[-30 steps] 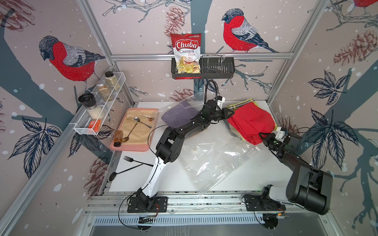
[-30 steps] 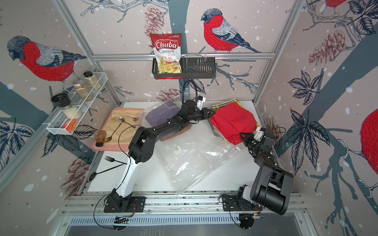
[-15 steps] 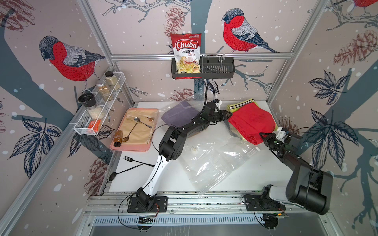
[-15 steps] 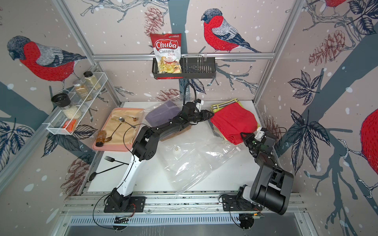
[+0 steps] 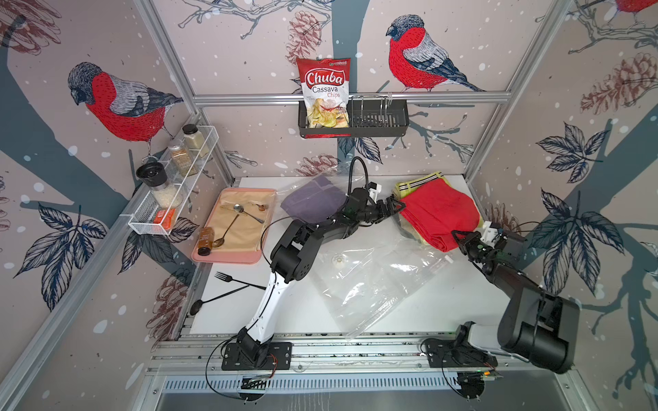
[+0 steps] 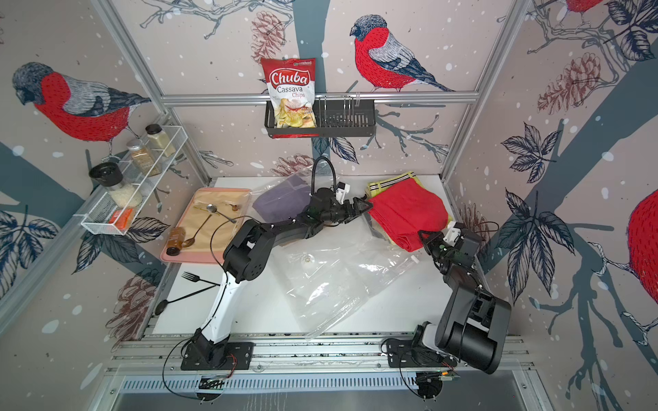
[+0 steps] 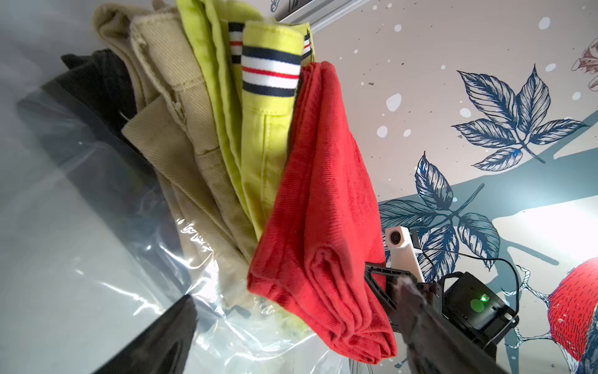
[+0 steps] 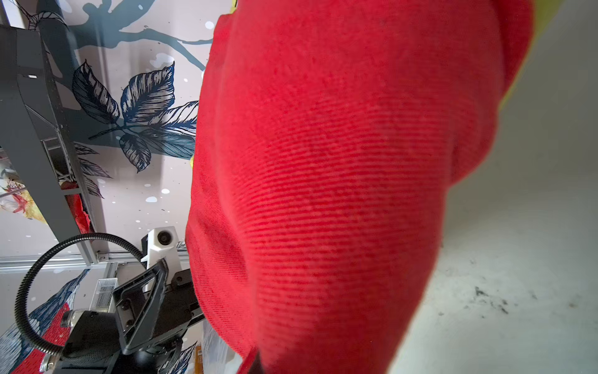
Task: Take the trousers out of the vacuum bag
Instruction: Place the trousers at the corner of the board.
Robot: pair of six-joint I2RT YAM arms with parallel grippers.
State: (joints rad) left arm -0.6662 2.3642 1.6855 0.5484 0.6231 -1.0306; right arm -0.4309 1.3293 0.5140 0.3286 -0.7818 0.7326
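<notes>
The white table (image 5: 445,302) bears the vacuum bag (image 5: 370,284), stacked trousers (image 5: 441,210), a pink tray (image 5: 231,258) and a black fork (image 5: 228,277).

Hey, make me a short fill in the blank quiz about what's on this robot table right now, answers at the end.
1. The trousers topping the pile are coloured ___.
2. The left end effector beside them stands ___.
3. The right end effector is ___ on their near corner.
4. The vacuum bag's round valve is coloured ___.
Answers: red; open; shut; white.
</notes>
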